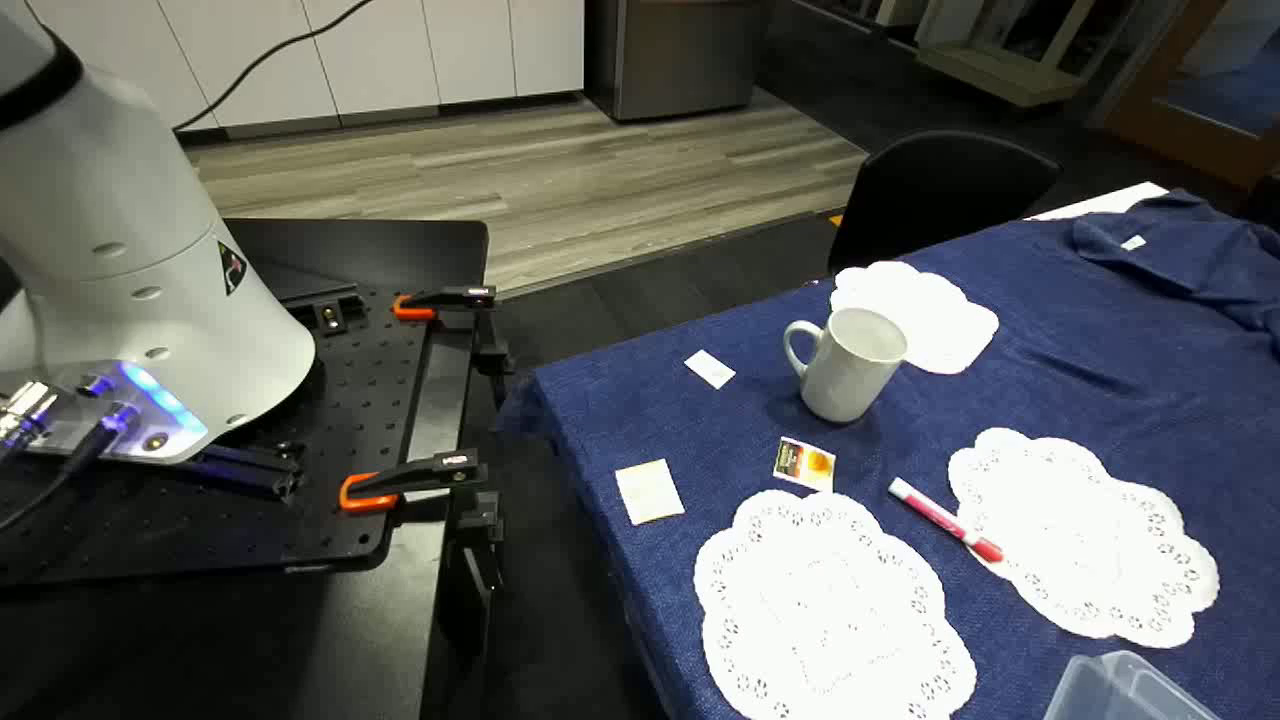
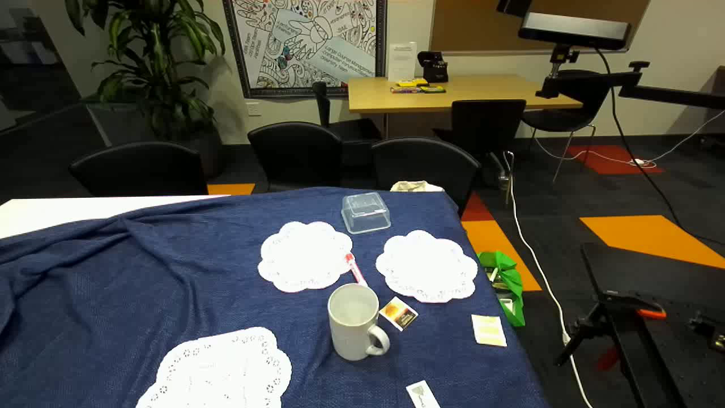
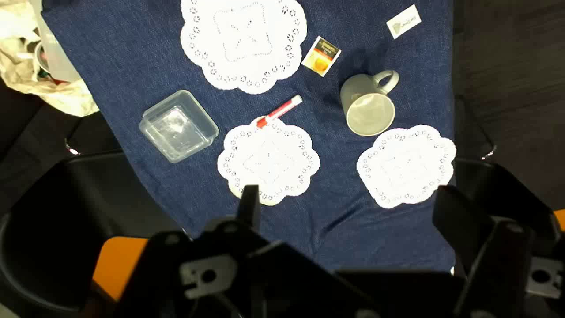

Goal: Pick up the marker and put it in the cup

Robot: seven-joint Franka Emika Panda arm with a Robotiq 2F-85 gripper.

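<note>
- Marker [image 3: 279, 111]: red and white, lying ahead of my hand [image 3: 348, 192] as the wrist view shows it; its red end rests on the rim of the near doily [image 3: 269, 162], its white end on the blue-covered table [image 3: 132, 62].
- Hand: I have its fingers [image 3: 249, 204] spread wide apart.
- Cup [image 3: 368, 106]: a white mug standing upright ahead of my hand, rightward of the marker and apart from it; the handle points away from the hand.
- Printed packet [image 3: 321, 56]: flat, farther ahead of my hand than the marker, between the cup and the far doily [image 3: 245, 42].
- Third doily [image 3: 408, 170]: just forward of the finger at right in the wrist view.
- Clear container [image 3: 178, 128]: forward and to the left of my hand.
- White paper slip [image 3: 404, 21]: far ahead of my hand, past the cup.
</note>
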